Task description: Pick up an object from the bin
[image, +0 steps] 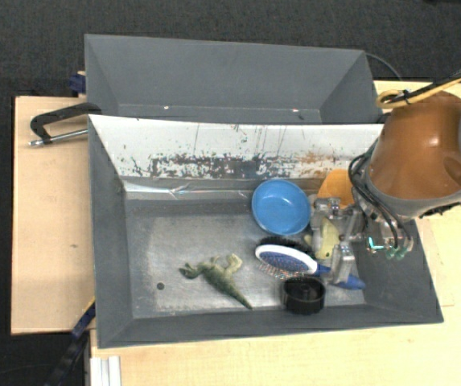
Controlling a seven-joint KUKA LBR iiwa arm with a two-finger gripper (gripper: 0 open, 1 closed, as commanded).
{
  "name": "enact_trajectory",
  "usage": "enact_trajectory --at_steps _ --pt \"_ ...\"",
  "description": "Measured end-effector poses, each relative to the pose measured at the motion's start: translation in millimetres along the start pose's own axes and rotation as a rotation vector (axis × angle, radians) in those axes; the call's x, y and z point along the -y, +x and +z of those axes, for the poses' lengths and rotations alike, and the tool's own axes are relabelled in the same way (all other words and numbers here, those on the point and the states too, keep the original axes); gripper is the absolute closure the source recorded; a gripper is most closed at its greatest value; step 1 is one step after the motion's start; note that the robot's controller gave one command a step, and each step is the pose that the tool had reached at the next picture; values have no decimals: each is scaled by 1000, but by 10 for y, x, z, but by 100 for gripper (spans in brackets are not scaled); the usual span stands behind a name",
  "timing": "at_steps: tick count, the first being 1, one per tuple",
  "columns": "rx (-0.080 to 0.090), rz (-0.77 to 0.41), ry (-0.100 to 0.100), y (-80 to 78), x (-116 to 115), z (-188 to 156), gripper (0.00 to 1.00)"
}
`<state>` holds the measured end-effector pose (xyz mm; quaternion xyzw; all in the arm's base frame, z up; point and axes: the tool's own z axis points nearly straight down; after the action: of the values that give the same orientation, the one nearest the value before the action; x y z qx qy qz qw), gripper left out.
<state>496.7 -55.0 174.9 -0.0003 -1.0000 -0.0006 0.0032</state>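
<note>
At the right end of the grey bin [109,240], the tool [336,248] hangs low over the floor beneath the arm's orange wrist cover [419,155], just to the right of a small cluster of things. Its metal parts overlap from this angle, so I cannot tell how far open it is or whether it has hold of anything. The likeliest target, as I judge it, is the hairbrush [285,259] just left of the tool. Its oval head lies flat, with a blue face ringed in white and dark bristles along the near edge. Its blue handle runs past the tool and shows on the tool's near side. Lying flat and low as it does, the brush probably has to be approached from close to the floor, which would explain why the tool sits so deep in the bin. A black round cap [303,294] rests touching or nearly touching the brush on its near side. A blue bowl [281,207] sits just beyond the brush towards the far wall, its mouth turned up. An orange thing [335,185] shows behind the tool. A green toy dinosaur [218,273] lies on its side, well apart to the left on open floor.
</note>
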Motion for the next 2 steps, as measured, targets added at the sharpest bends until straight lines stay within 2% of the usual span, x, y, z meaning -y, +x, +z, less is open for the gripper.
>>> enact_trajectory --at_steps 1,2 --pt "-4 26 -1 -10 -198 859 0" --pt "5 27 0 -45 -188 782 100"
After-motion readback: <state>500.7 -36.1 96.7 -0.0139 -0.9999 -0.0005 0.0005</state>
